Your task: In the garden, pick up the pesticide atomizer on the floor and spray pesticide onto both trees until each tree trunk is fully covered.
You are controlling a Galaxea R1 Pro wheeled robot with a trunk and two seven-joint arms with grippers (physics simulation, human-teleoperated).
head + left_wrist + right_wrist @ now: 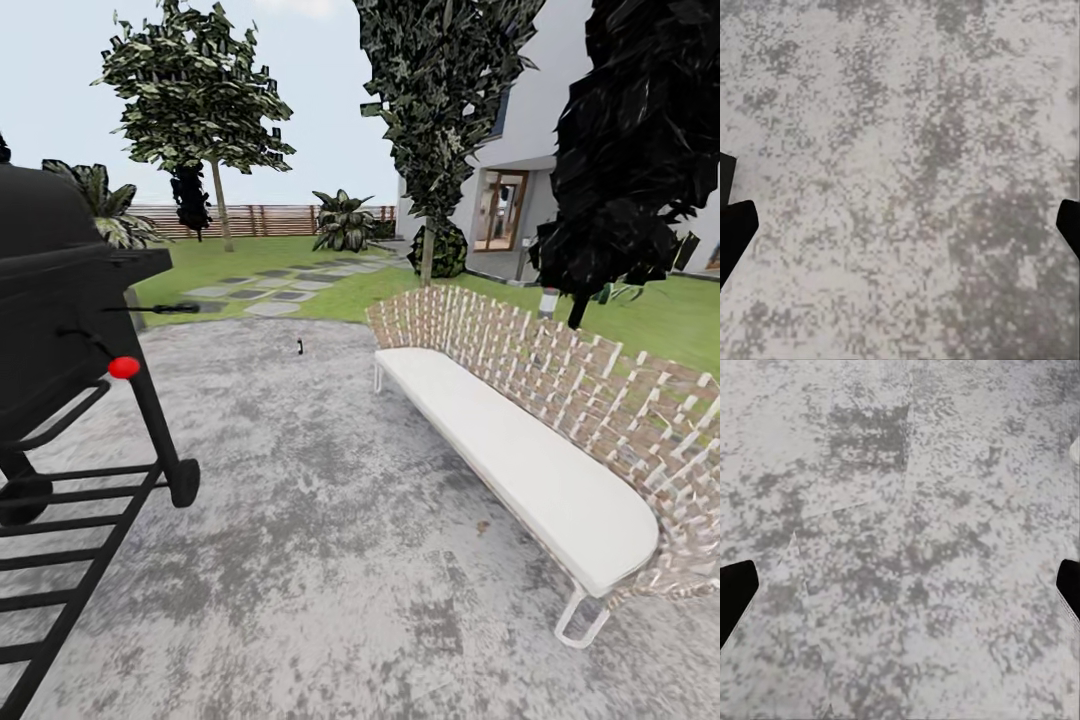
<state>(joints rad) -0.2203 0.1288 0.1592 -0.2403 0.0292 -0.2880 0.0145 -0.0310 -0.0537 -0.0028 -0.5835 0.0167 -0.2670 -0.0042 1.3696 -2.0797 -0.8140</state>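
Patio [330,520] grey mottled concrete; grill [60,300] left, bench [520,470] right, lawn [250,260] beyond.

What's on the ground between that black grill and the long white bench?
In the head view, mottled grey paving separates the grill from the bench. Far back in that gap stands one small dark object, too small to identify.

The head view looks forward and slightly down across a grey patio [300,520] toward the lawn [250,255]. Both wrist views face straight down, close over mottled paving [900,180], the ground all three share.
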